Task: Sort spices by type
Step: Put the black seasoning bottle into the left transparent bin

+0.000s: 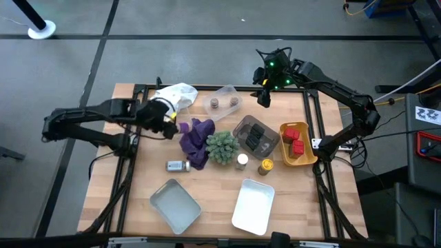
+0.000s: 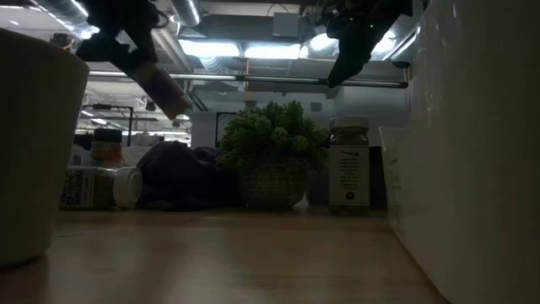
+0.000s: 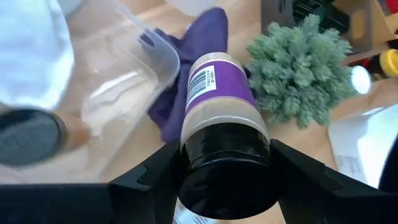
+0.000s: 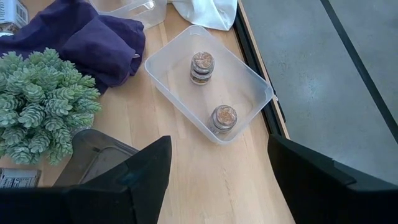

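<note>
While the left gripper (image 3: 224, 186) is held above the table's 10 o'clock area, a black-capped jar w/ purple label (image 3: 224, 137) is clamped between its fingers, just beside the purple cloth (image 1: 198, 140) and near a white cloth (image 1: 176, 95). In the low view the same jar (image 2: 164, 87) is seen lifted clear of the wood, tilted.

The right gripper (image 1: 264, 96) is parked high at approx. 1 o'clock, jaws spread wide and holding nothing; it is seen from its wrist cam above a clear tray (image 4: 252, 78).

Spices are placed as follows:
- 2 brown-capped jars (image 1: 224, 104) stand upright in the clear tray at 12 o'clock, apart from each other.
- Dark tins (image 1: 255, 137) are kept in a grey bin at 2 o'clock.
- Red tins (image 1: 295, 140) are kept in a yellow bin (image 1: 306, 156) at 3 o'clock.
- A clear jar (image 1: 178, 165) lies on its side at 8 o'clock.
- A white-lidded jar (image 1: 242, 161) and a yellow-lidded jar (image 1: 266, 166) stand near centre, beside the spiky plant (image 1: 222, 146).

2 empty trays, one grey and one white, are set at 6 o'clock.
</note>
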